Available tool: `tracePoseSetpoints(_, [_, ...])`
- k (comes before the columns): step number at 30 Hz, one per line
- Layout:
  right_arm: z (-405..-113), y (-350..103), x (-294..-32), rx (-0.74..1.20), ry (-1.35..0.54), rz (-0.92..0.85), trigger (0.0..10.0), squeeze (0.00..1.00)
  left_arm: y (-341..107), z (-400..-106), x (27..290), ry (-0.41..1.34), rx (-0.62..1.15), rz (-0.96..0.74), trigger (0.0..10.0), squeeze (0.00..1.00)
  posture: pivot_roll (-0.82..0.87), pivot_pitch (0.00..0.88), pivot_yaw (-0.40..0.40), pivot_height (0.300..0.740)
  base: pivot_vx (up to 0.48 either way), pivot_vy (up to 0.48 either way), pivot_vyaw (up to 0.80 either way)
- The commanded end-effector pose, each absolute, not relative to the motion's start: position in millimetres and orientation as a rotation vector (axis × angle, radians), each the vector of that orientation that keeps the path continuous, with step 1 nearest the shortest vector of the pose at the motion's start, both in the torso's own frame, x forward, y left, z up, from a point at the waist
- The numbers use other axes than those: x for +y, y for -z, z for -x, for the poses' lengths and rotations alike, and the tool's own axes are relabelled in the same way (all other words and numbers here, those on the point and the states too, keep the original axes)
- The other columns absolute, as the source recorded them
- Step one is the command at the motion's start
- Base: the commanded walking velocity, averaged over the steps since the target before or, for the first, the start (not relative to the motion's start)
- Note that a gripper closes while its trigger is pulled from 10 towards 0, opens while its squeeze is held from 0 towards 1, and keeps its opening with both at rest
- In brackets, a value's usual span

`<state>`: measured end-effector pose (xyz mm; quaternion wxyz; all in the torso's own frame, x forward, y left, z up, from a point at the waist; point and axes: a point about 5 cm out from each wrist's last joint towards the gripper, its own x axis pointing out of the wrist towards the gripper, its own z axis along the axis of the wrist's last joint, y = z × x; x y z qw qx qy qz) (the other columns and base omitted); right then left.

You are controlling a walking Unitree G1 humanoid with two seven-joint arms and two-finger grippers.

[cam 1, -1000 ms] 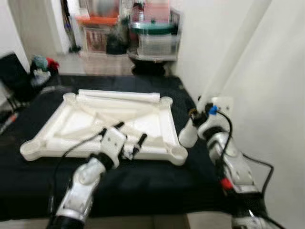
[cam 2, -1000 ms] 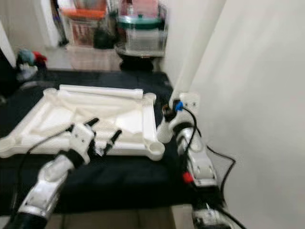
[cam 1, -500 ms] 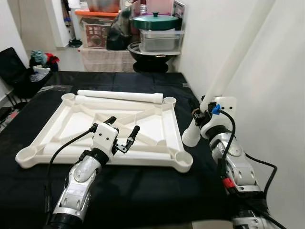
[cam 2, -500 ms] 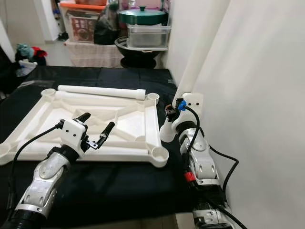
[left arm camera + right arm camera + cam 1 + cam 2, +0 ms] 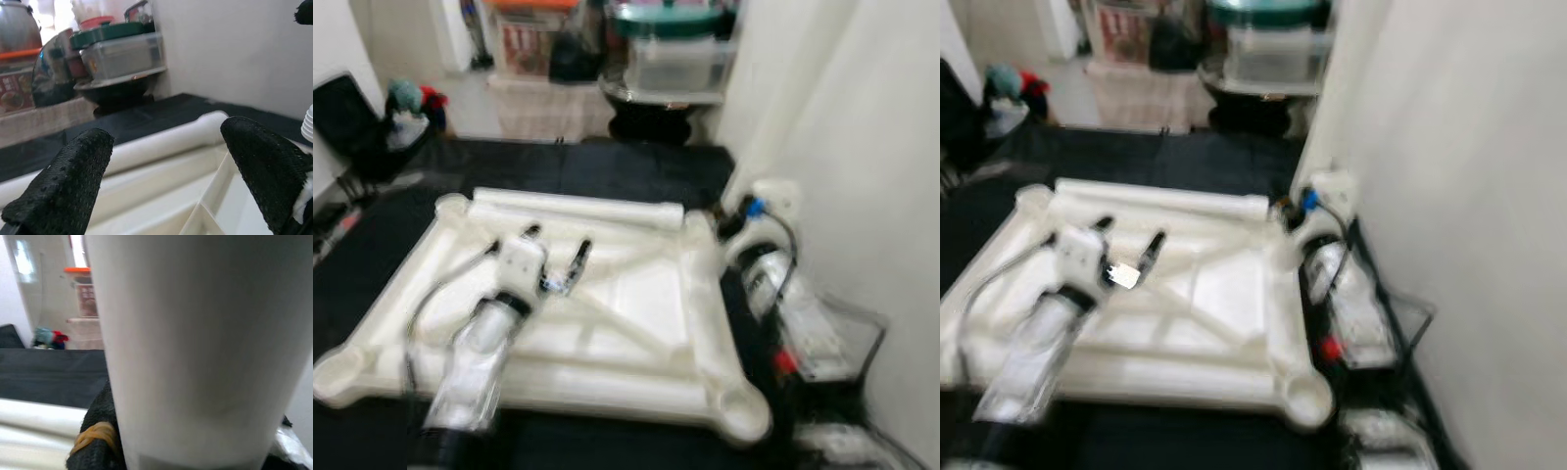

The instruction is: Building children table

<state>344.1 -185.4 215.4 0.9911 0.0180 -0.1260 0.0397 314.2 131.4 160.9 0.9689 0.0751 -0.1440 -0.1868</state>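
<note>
Here the left claw (image 5: pixel 556 266) hovers spread over the upturned white tabletop (image 5: pixel 636 294); the right claw (image 5: pixel 1285 227) clamps a table leg (image 5: pixel 195 347), likely light, stiff, slick; grip near its lower end

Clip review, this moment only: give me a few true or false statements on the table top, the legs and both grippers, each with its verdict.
1. The white table top lies flat on the black mat. True.
2. The left gripper has its fingers shut on a table leg. False: they are spread and hold nothing.
3. The right gripper holds a white table leg. True.
4. The loose leg lies along the table top's near edge. False: along the far edge.
</note>
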Motion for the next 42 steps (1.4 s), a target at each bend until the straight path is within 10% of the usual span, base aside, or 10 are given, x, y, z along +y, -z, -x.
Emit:
tracePoseSetpoints(1, [-343,-219,-175,-0.274,-0.124,-0.045,10.0,0.0,-154,-313,142,0.347,-0.263,-0.154,10.0,0.0,0.06,0.0,-0.087,0.74,0.0,0.0,0.0])
tracePoseSetpoints(42, [-337,-217,-175,-0.247,-0.174,-0.041,10.0,0.0,-148,-307,135,0.379,-0.254,-0.12,10.0,0.0,0.05,0.0,-0.092,0.74,-0.026,-0.06,0.0])
